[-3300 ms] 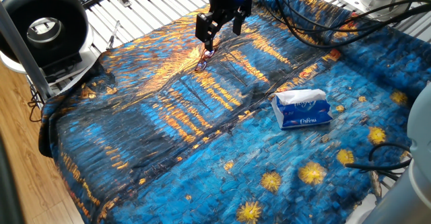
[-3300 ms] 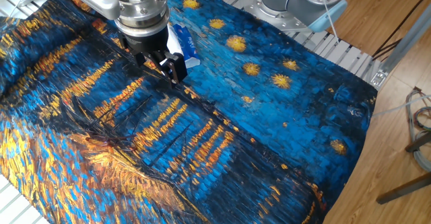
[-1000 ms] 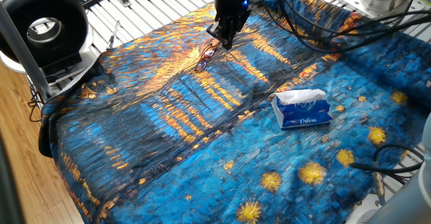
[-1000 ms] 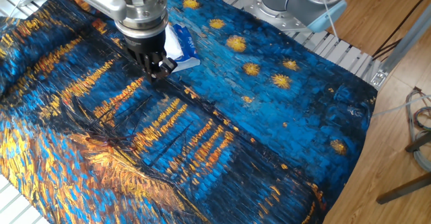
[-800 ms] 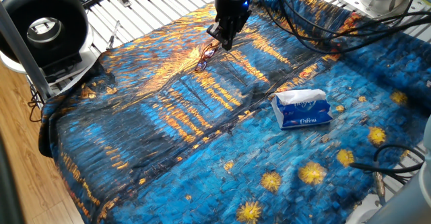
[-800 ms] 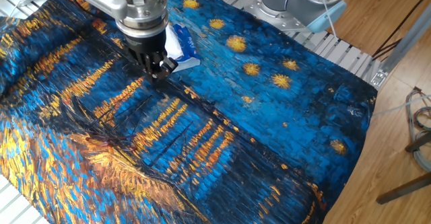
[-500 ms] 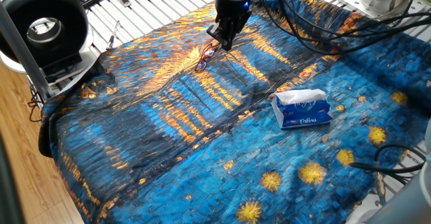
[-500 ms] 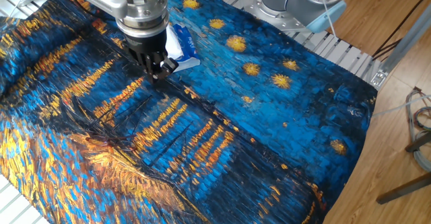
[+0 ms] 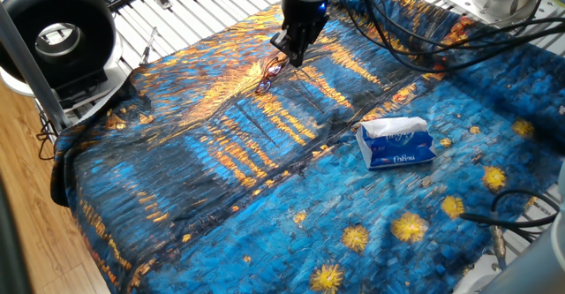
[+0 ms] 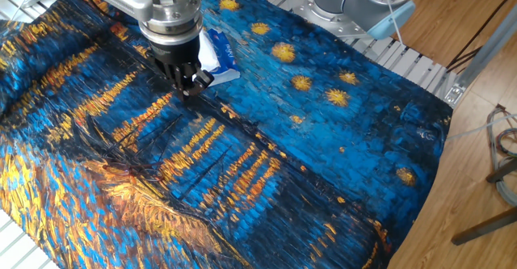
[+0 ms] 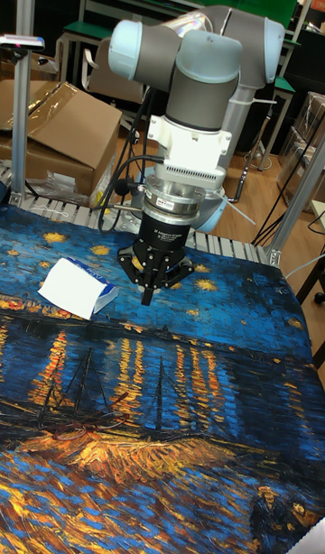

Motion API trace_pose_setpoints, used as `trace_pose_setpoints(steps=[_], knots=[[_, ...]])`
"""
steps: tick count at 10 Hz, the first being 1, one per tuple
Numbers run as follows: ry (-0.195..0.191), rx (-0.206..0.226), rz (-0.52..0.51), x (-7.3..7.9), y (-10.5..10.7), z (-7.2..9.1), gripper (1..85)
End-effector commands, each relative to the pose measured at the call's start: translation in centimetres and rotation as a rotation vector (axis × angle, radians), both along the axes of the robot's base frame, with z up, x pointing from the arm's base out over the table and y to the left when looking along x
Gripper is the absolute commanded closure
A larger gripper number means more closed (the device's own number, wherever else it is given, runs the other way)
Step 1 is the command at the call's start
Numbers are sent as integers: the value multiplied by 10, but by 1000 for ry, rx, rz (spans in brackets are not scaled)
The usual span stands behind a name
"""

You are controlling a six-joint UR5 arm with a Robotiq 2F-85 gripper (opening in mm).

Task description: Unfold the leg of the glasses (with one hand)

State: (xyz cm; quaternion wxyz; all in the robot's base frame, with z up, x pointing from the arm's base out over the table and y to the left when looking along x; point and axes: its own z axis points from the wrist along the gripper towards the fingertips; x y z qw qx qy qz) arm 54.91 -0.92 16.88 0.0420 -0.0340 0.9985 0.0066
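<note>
The thin wire glasses [image 9: 270, 73] lie on the far cloth [image 9: 221, 153]. The gripper [image 9: 293, 60] has pinched closed above them, a little lower than before.

The end effector [image 9: 296, 57], open wide a few seconds back, now has its fingers pinched together, and it sits lower, right over the glasses [image 9: 269, 73].

Only the tissue pack [image 9: 396, 143] (well apart) interrupts the cloth [image 9: 265, 179].
</note>
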Motion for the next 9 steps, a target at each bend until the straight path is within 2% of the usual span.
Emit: trace_pose_setpoints(steps=[1,5,7,8,9], knots=[[-8,16,-1,2,3,1,847],[-15,-24,17,5,-7,2,847],[5,11,-17,0,2,2,847],[13,7,-30,-2,1,1,847],[10,21,-36,-2,4,2,847]])
